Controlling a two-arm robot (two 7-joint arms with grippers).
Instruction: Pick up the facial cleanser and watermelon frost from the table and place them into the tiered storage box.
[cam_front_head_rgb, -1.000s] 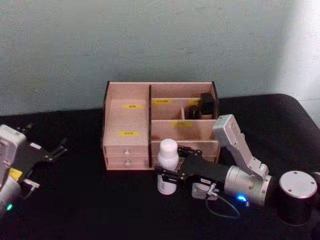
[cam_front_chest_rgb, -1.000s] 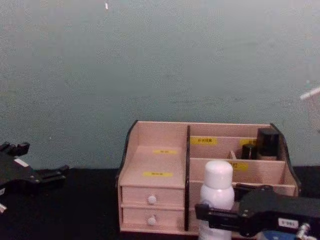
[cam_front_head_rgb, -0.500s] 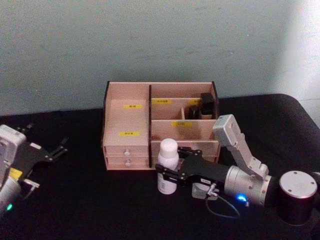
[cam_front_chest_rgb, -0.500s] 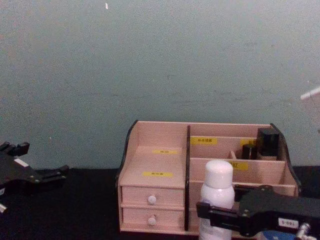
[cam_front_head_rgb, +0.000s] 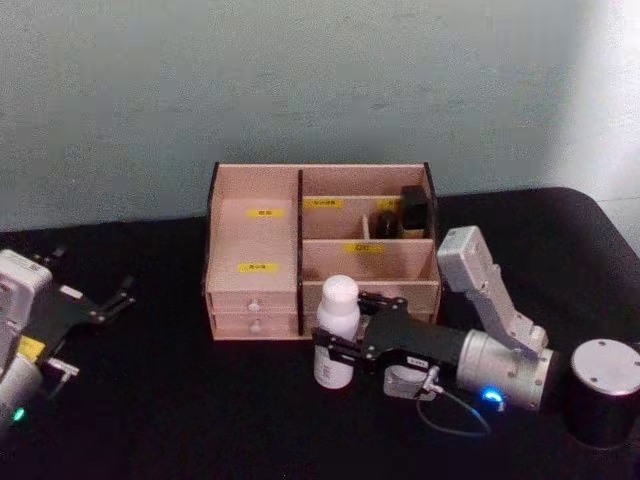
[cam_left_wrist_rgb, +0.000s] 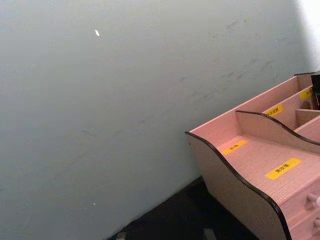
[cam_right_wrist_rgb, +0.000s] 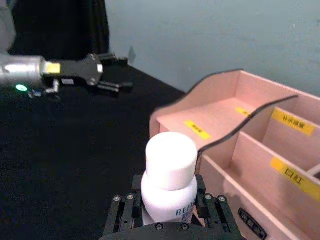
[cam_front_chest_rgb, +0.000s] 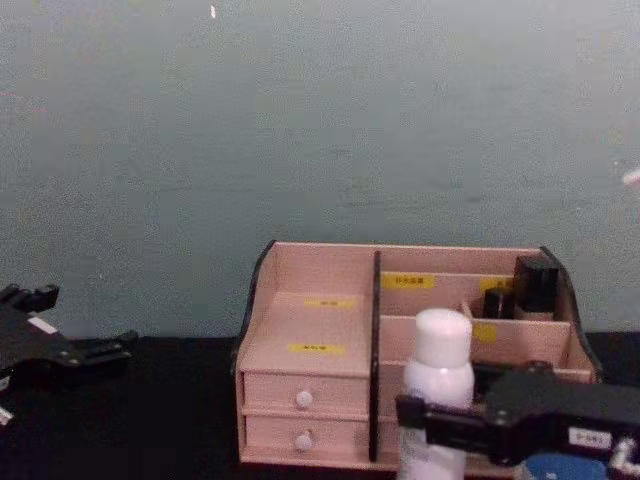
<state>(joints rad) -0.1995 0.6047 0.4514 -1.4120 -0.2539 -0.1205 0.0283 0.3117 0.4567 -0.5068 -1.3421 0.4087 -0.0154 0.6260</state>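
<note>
Head view: the pale-pink wooden tiered storage box (cam_front_head_rgb: 255, 240) sits on the black worktop (cam_front_head_rgb: 180, 420). Just in front of it, the white round plastic facial cleanser bottle (cam_front_head_rgb: 336, 322) stands upright, with the right pincer (cam_front_head_rgb: 336, 356) clamped around its body. The left pincer (cam_front_head_rgb: 112, 302) rests well left of the box, fingers apart.

Right wrist view: the bottle is just beside the box's front.

Chest view: the bottle stands just right of the box's black divider (cam_front_chest_rgb: 375, 350).
</note>
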